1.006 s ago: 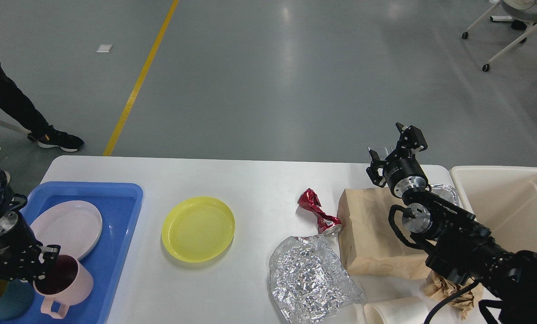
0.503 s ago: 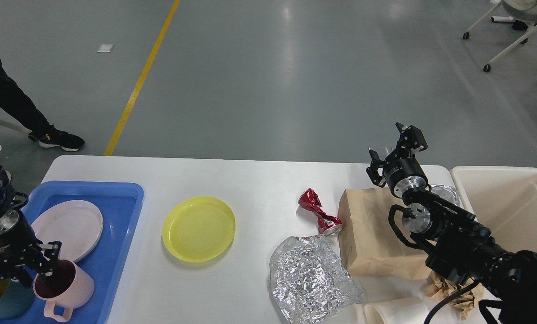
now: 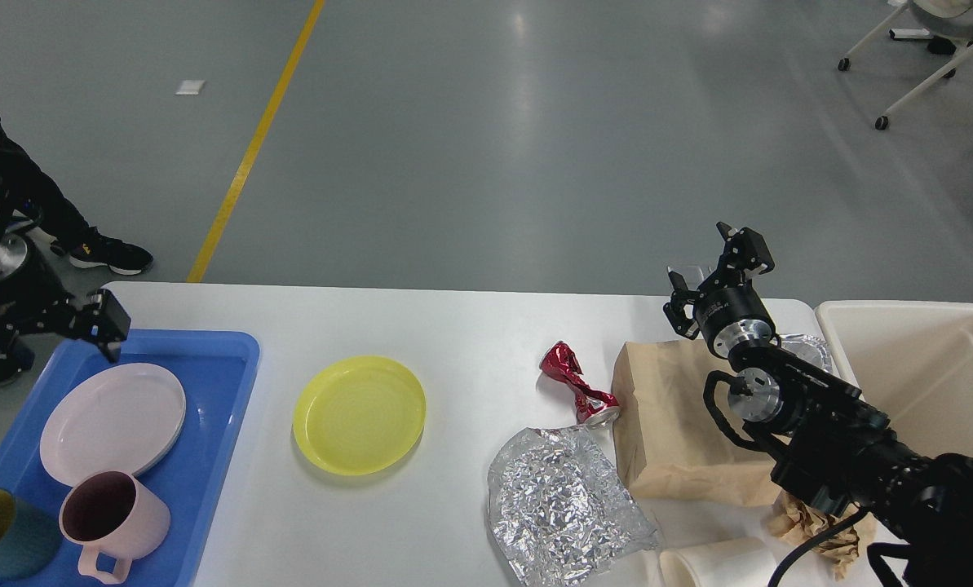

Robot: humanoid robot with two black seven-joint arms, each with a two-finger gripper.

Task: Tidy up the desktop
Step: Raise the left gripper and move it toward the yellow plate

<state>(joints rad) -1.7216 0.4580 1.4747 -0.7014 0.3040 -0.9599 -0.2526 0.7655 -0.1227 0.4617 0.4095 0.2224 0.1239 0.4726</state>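
Note:
The white desktop [image 3: 453, 326] holds a yellow plate [image 3: 360, 414], a crushed red can [image 3: 577, 383], a crumpled foil sheet [image 3: 563, 505], a brown paper bag [image 3: 682, 424] and a tipped white paper cup [image 3: 718, 562]. My left gripper [image 3: 54, 344] is open and empty, raised above the far left corner of the blue tray [image 3: 225, 383]. A pink mug [image 3: 111, 514] stands free in that tray. My right gripper [image 3: 713, 259] is open and empty, held above the desktop's far edge behind the paper bag.
The blue tray also holds a pink plate [image 3: 113, 422] and a teal mug [image 3: 1, 534]. A cream bin [image 3: 926, 375] stands at the right. A foil dish [image 3: 808, 349] and crumpled brown paper [image 3: 812, 522] lie by my right arm. A person's shoe [image 3: 99, 253] is on the floor.
My left gripper let go of the pink mug's rim and rose up and away to the tray's far corner. The mug stays in the tray. The right arm has not moved.

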